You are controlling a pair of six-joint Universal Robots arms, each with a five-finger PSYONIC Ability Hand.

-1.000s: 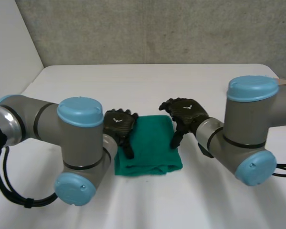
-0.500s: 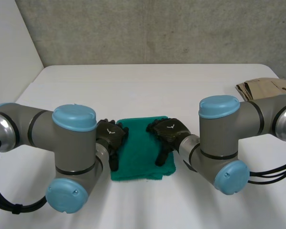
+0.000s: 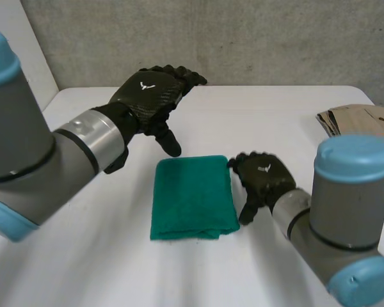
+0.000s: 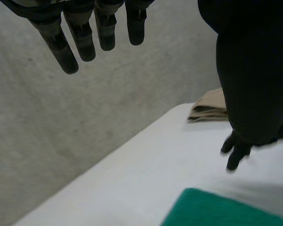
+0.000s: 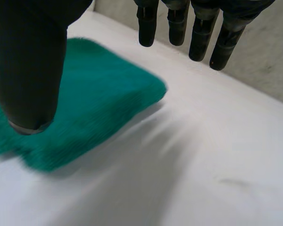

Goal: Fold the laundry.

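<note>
- Green cloth [image 3: 192, 195], the laundry item, lies at the middle of the white worktop [image 3: 275, 115], folded into a compact rectangle. Its long axis runs near to far.
- Condition of cloth: the top face is flat and the side edges are fairly straight. The near edge shows stacked layers with a slight bulge. The texture looks like towelling.
- Right hand [image 3: 264, 180] sits low, just beside the cloth's right edge; contact cannot be confirmed. Its fingers [image 5: 178, 26] hang straight and relaxed, spread away from the thumb, holding nothing. In the right wrist view the cloth lies on the thumb side, with one corner reaching toward the fingertips.
- Left hand [image 3: 155, 94] is raised over the far left of the worktop, well apart from the cloth. Its fingers [image 4: 80, 42] are straight, loose and empty. The cloth lies to the near right of this hand.
- Nearer hand: the right, by a clear margin.
- Tan folded stack [image 3: 358, 120], of fabric, rests at the far right edge, well apart from the cloth.
- Assessment: the fold appears complete or close to it. Any further tidying would suit the right hand, reaching left across the adjacent edge.
</note>
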